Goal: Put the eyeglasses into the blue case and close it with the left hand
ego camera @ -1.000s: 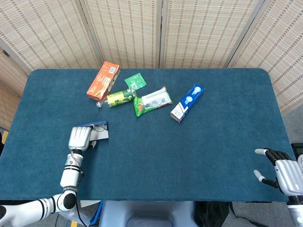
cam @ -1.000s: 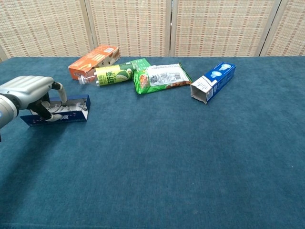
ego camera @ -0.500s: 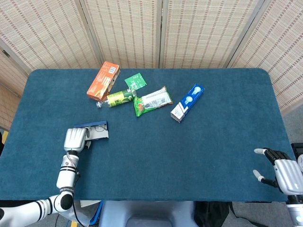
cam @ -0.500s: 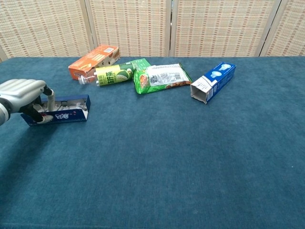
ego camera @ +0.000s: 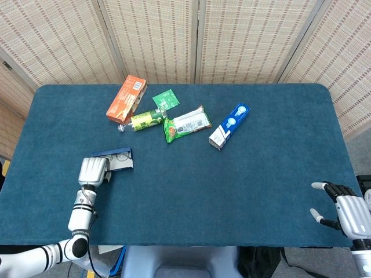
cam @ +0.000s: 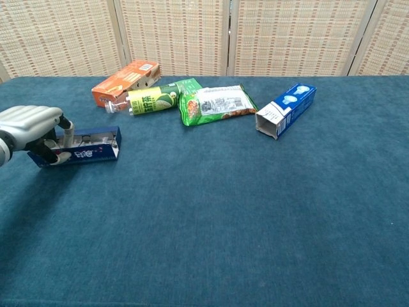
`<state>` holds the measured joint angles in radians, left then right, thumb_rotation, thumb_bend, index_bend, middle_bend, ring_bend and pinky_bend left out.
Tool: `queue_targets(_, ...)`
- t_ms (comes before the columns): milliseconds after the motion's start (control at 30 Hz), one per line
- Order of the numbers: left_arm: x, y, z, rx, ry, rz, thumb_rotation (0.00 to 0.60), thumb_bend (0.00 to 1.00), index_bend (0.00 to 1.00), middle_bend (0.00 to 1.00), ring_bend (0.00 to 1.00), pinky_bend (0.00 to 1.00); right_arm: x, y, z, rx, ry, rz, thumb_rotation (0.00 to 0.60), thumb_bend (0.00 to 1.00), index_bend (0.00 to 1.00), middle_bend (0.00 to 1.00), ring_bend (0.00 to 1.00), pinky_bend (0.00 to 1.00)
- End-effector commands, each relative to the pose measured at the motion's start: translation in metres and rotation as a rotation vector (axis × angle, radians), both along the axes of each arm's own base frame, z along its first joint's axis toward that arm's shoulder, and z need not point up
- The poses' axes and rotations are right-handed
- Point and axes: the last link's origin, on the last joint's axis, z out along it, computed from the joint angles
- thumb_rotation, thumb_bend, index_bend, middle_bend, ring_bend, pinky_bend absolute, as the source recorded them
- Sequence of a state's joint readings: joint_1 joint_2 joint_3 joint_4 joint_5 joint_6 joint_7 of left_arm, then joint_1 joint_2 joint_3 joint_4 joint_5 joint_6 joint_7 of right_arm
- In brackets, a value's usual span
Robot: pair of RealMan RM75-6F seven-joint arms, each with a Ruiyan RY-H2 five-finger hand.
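Blue case (cam: 83,150) lying on bench (ego camera: 243,191) toward left edge, roughly mid-depth, long side facing chest cam. Lid is open; white lettering on front wall. Eyeglasses: faint frame shapes along top of case in chest view, too small to tell how they sit. In head view, pale patch at case's right end (ego camera: 119,160).

Left robot hand (cam: 32,125) at case's left end, knuckles up, fingers (cam: 56,148) curled down over that end and touching it; whether gripping or just pressing, cannot tell. Same robot hand in head view (ego camera: 93,172), forearm running back to near-left corner.

Right robot hand (ego camera: 342,209) raised at near-right corner, partly over bench, fingers spread apart, holding nothing. Head view only.

Further back, cluster toward far edge, well apart from case: orange box (cam: 125,80) far-left; green bottle (cam: 147,100) on its side just beside it; small green packet (ego camera: 166,99) behind bottle; green snack bag (cam: 217,102) touching or nearly touching bottle's right end. Blue-white carton (cam: 285,109) right of bag, open end toward near side, angled.

Woven screen panels (ego camera: 203,40) behind far edge.
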<state>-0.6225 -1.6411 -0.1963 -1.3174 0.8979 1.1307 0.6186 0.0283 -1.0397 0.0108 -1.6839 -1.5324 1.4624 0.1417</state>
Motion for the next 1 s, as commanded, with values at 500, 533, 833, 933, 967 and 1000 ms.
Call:
queue_targets(500,-0.016,-0.014,0.032,-0.112,0.048,-0.138,0.6,0.51,0.7,1.0,1.0,1.0,0.003,0.001,-0.001,0.002,0.003,0.006,0.6,0.21,0.29,0.29,0.3,0.26)
queue_targets(533,-0.018,-0.017,0.035,-0.133,0.061,-0.157,0.6,0.51,0.69,1.0,1.0,1.0,0.004,0.0,-0.001,0.002,0.003,0.008,0.6,0.21,0.29,0.29,0.3,0.26)
queue_targets(833,-0.036,-0.032,0.06,-0.255,0.172,-0.219,0.6,0.51,0.71,1.0,1.0,1.0,0.01,0.0,-0.003,0.006,0.006,0.02,0.6,0.21,0.29,0.29,0.3,0.26)
queue_targets(933,-0.043,-0.035,0.069,-0.294,0.223,-0.213,0.6,0.51,0.71,1.0,1.0,1.0,0.012,0.0,-0.003,0.005,0.007,0.022,0.6,0.21,0.29,0.29,0.3,0.26)
queue_targets(967,-0.045,-0.036,0.072,-0.301,0.228,-0.208,0.6,0.51,0.71,1.0,0.99,1.0,0.013,0.001,-0.003,0.005,0.008,0.023,0.6,0.21,0.29,0.29,0.3,0.26)
queue_targets(1000,-0.047,-0.036,0.075,-0.301,0.226,-0.203,0.6,0.5,0.71,1.0,0.99,1.0,0.013,0.001,-0.003,0.005,0.008,0.023,0.6,0.21,0.29,0.29,0.3,0.26)
